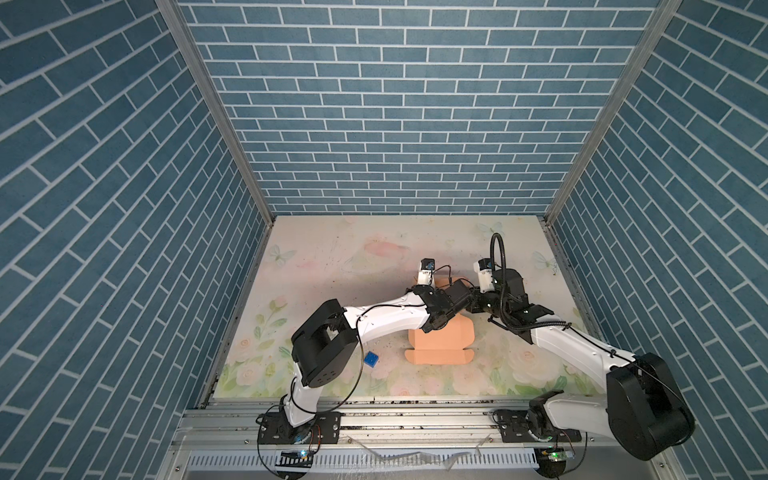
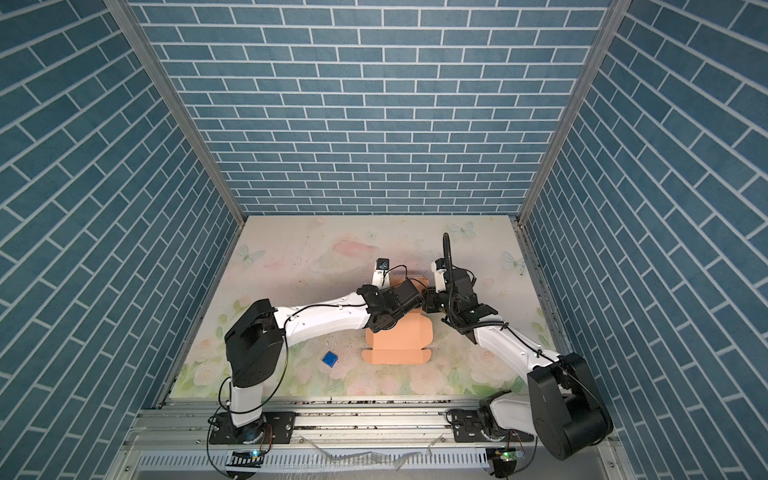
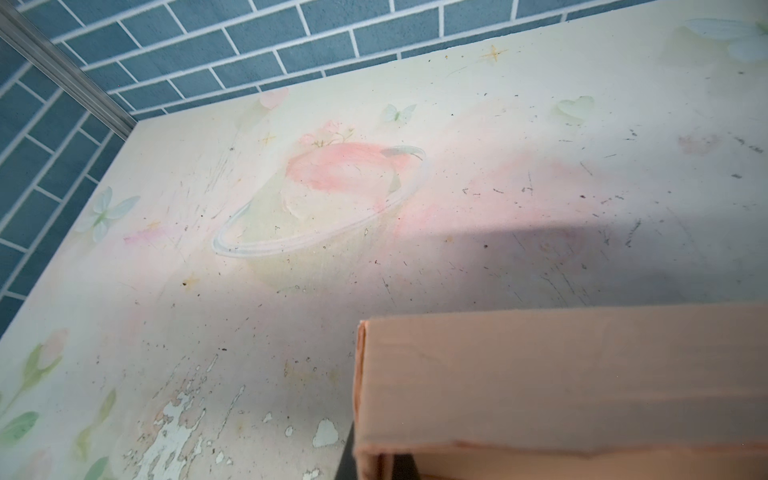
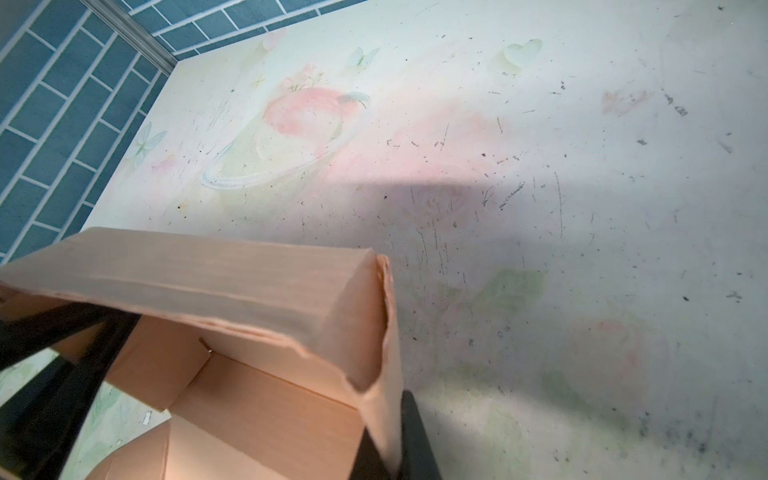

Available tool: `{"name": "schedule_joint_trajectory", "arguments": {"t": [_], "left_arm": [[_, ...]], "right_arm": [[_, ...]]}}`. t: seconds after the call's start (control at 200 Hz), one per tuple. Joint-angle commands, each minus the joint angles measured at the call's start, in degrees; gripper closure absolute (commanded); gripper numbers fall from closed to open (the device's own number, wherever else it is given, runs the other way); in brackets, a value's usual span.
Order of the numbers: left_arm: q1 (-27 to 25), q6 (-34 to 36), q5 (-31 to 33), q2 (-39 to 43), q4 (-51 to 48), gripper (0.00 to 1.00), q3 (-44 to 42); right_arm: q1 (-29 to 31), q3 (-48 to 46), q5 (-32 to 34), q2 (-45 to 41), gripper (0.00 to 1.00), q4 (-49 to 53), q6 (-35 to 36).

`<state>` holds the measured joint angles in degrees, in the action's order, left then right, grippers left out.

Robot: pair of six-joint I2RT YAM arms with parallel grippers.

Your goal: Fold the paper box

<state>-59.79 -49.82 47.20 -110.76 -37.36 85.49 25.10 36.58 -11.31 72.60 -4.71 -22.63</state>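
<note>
The peach-tan paper box [image 1: 442, 338] [image 2: 399, 337] lies mid-table, its lid and front flap flat toward the front edge. Both arms meet over its far part, which hides the fingertips in both top views. In the left wrist view my left gripper [image 3: 374, 467] is shut on a raised side wall of the box [image 3: 561, 374], with a dark finger on each side of the cardboard. In the right wrist view my right gripper [image 4: 388, 453] is shut on the opposite side wall [image 4: 384, 399]. The far wall [image 4: 216, 282] stands folded up between them, and the box floor [image 4: 270, 415] shows inside.
A small blue cube [image 1: 371, 360] [image 2: 330, 359] lies on the floral table mat [image 1: 324, 266] front-left of the box. Blue brick walls close in the back and both sides. A metal rail [image 1: 395, 415] carrying the arm bases runs along the front edge.
</note>
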Motion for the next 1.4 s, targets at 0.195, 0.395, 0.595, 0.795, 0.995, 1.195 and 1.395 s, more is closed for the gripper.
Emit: {"name": "schedule_joint_trajectory", "arguments": {"t": [0.195,0.395,0.595,0.795,0.995,1.195,1.395], "left_arm": [[1.3,-1.7,-3.8,2.3,2.0,0.93,-1.3],[2.0,-2.7,-3.1,7.1,1.6,0.81,-5.8],[2.3,-1.1,-2.6,13.0,3.6,0.59,-10.2],[3.0,1.3,-5.4,18.7,6.7,0.35,-14.3],[5.0,4.2,-10.9,24.0,6.6,0.26,-17.0],[9.8,9.2,-21.2,28.8,2.4,0.23,-17.7],[14.8,15.6,-27.4,33.2,-3.7,0.22,-16.3]], "right_arm": [[-0.3,0.4,1.2,-0.6,1.0,0.2,0.0],[-0.3,0.3,1.0,-0.7,1.0,0.1,0.0],[-0.3,0.5,0.9,-0.3,1.0,0.1,0.0],[-0.2,0.9,1.1,0.7,1.0,0.3,0.1],[1.1,2.5,2.3,1.9,1.0,3.1,1.1],[3.2,5.8,3.5,4.7,1.0,7.3,2.3],[4.9,12.2,4.4,9.9,1.0,16.3,3.9]]}}
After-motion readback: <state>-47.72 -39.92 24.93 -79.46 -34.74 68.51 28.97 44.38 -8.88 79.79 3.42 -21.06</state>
